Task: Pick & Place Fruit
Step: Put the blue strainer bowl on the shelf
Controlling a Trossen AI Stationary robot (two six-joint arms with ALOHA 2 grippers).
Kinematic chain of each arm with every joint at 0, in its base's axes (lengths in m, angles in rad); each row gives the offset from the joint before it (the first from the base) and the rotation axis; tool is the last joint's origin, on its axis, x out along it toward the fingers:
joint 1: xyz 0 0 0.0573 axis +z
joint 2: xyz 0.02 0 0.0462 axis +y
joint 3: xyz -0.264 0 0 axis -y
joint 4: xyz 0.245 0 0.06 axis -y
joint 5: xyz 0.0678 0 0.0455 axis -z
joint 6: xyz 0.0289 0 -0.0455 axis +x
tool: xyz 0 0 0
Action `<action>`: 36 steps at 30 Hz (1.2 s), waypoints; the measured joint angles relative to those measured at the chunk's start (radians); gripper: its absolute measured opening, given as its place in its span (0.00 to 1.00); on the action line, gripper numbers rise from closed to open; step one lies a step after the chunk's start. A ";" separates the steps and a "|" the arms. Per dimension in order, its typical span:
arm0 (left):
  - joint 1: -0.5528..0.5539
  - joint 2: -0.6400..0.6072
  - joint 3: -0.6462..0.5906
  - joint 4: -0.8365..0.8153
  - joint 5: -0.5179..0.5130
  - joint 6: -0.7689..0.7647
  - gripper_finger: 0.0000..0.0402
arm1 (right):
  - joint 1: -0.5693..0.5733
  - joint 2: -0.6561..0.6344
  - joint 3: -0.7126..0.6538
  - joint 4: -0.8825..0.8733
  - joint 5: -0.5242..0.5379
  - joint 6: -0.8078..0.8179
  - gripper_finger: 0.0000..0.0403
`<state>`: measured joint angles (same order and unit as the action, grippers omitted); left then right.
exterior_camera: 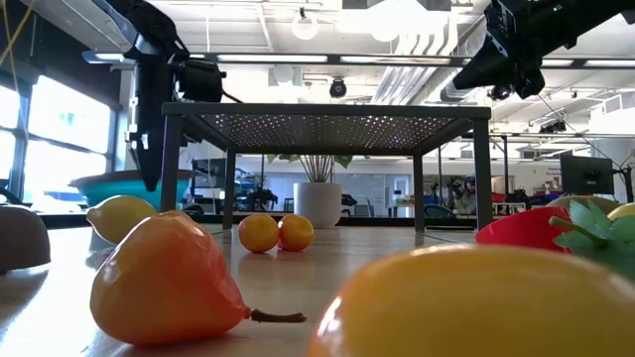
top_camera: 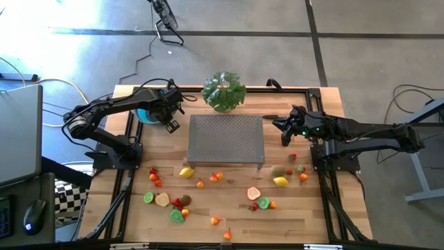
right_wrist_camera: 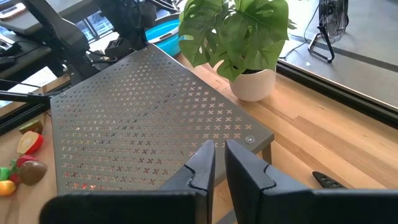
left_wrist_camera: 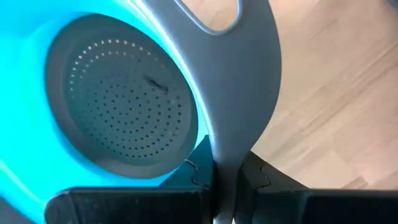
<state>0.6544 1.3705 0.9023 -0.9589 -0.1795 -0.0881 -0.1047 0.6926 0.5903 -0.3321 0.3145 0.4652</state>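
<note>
High view: left gripper (top_camera: 168,111) at bright blue perforated bowl (top_camera: 146,114), far left; small plastic toy fruits (top_camera: 186,172) scattered near edge.
Left wrist: fingers clamped on bowl's grey handle (left_wrist_camera: 239,93), likely to reposition it.
Right wrist: right gripper (right_wrist_camera: 217,163) closed, empty, over grey perforated metal rack (right_wrist_camera: 143,118).

From my station I saw the left arm stretched out from its base toward the far left part of the table, elbow bent and wrist turned down. The left gripper (top_camera: 168,111) had its fingers (left_wrist_camera: 252,186) pressed together on a thin grey rim. The right arm reached in high from the right side, forearm nearly level, wrist pointing toward the table's middle. The right gripper (top_camera: 284,128) hung in the air, its fingers (right_wrist_camera: 200,168) close together with only a narrow slit between them, gripping nothing.
</note>
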 joint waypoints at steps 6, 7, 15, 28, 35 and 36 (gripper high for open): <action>0.000 -0.030 0.094 -0.058 -0.008 -0.003 0.02 | 0.000 0.000 0.000 0.000 0.000 0.000 0.08; 0.000 -0.034 0.116 -0.074 -0.015 -0.002 0.02 | 0.000 0.000 0.000 0.000 0.000 0.000 0.08; 0.000 -0.038 0.354 -0.196 -0.129 0.039 0.02 | 0.000 0.000 0.000 0.000 0.000 -0.018 0.08; -0.001 -0.038 0.838 -0.331 -0.089 0.143 0.02 | 0.000 0.000 0.000 0.000 0.000 -0.026 0.08; -0.095 -0.038 0.951 -0.390 -0.088 0.138 0.02 | 0.000 0.000 0.000 0.000 0.000 -0.034 0.08; -0.119 -0.038 0.953 -0.387 -0.090 0.137 0.02 | 0.000 0.000 0.000 0.000 0.000 -0.037 0.08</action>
<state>0.5356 1.3323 1.8550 -1.3458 -0.2698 0.0486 -0.1051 0.6928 0.5903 -0.3321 0.3147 0.4285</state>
